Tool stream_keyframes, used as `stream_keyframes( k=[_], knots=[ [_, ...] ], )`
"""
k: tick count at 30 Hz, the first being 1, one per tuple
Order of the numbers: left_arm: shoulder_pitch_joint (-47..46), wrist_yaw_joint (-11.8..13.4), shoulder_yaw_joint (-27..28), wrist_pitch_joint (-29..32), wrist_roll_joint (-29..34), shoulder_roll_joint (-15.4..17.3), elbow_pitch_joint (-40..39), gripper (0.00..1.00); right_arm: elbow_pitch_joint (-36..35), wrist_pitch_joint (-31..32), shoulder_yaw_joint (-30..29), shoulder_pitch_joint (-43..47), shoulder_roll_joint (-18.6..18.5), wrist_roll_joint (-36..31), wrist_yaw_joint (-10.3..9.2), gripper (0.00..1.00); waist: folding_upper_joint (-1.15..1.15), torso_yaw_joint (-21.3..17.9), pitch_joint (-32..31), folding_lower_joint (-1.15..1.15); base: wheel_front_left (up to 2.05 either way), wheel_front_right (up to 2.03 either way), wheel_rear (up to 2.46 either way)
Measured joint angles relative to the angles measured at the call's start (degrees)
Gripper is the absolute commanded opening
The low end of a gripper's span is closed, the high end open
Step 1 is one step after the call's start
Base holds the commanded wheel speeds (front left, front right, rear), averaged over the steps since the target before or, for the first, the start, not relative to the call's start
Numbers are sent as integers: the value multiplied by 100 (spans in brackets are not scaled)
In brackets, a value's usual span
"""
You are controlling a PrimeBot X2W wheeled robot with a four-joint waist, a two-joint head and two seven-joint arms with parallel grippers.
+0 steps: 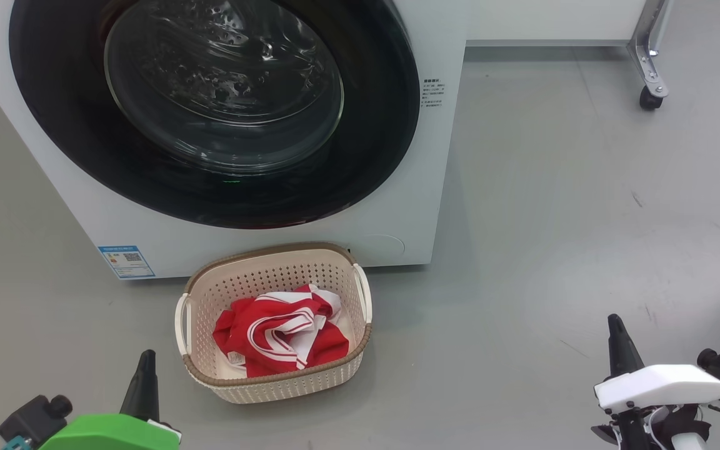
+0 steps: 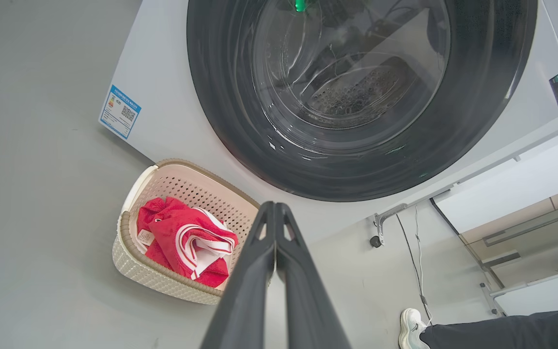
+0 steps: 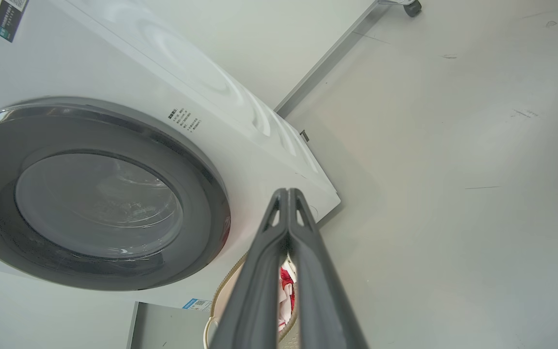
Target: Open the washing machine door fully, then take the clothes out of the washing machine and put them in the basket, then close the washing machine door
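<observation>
At the foot of the washing machine [image 1: 410, 206], just in front of its white lower panel, the basket [image 1: 285, 387] stands upright on the grey floor [image 1: 554, 250]; whether its back rim touches the panel cannot be told. Clothes [image 1: 279, 337] lie bundled inside it, red with white stripes and trim, heaped below the brown rim, with a small white tag at the heap's near-left edge. The basket has white handles on both short sides. Directly above it the washing machine door [image 1: 216, 94] sits closed, its glossy black rim flat against the front and the clear glass bowl sunk inward; the perforated steel drum is visible through the glass. A blue label [image 1: 126, 261] sits at the lower left corner of the front, left of the basket. A small block of print [image 1: 432, 94] is on the panel right of the door. The left hand [image 1: 146, 357] is low and near the basket's left side, apart from it, its two dark fingers pressed together and empty, with a green cover [image 1: 110, 434] behind it. The right hand [image 1: 614, 322] is well apart to the right over bare floor, fingers likewise together and empty, with a white cover [image 1: 666, 384] behind. Both point toward the machine. Farther right, a metal frame leg on a black caster [image 1: 649, 99] stands near the wall base. The left wrist view shows a person's white shoe [image 2: 412, 327] and dark trouser leg [image 2: 502, 332] on the floor at lower right.
</observation>
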Motion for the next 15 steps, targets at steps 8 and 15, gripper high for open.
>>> stream_keyframes(
  k=[8, 15],
  knots=[
    [-66, -100, 125, 101, -575, 13, 100, 0, 49, 120, -145, -70, -13, 619, 56, 0, 0, 2, -16, 0, 0, 0, 0],
    [-157, -200, 214, 202, -1092, 19, 181, 0, 96, 244, -270, -155, -26, 1145, 124, 0, 0, 3, -31, 0, 0, 0, 0]
  ],
)
